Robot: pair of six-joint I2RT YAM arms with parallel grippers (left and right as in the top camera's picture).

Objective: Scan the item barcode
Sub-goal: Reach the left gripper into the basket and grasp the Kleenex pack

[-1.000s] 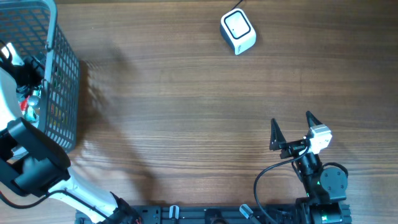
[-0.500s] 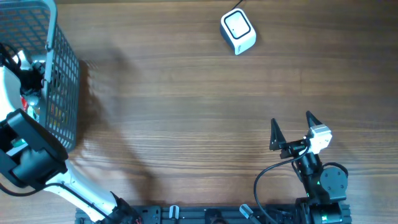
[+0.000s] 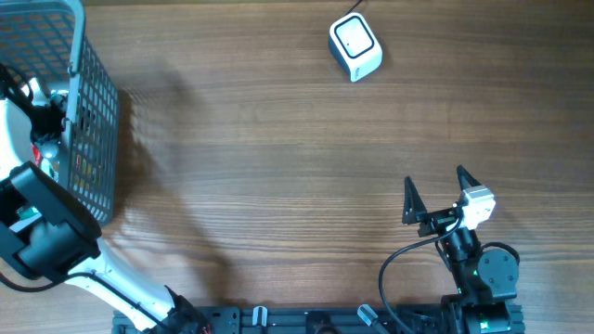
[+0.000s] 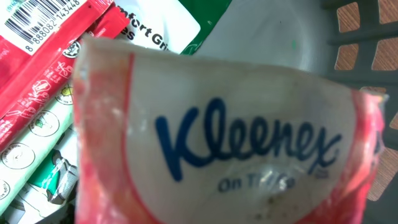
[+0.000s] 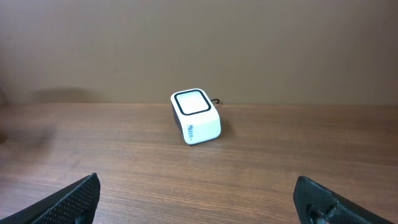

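Grey mesh basket [image 3: 97, 121], left gripper [image 3: 42, 125] inside basket, partly open and closing, its hold cannot be told, Kleenex pack [image 4: 217, 143] inside basket, filling the left wrist view, beside red barcoded sachets [image 4: 37, 37], right gripper [image 3: 434, 181] well right of basket, spread wide, empty, white scanner [image 3: 355, 47] likewise well right of basket.

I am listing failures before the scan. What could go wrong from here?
The Kleenex pack fills the left wrist view and looks soft, so a grasp may slip. The red packets lie beside it and could come up too. No barcode shows on the pack's visible face, so it may reach the scanner wrongly turned.
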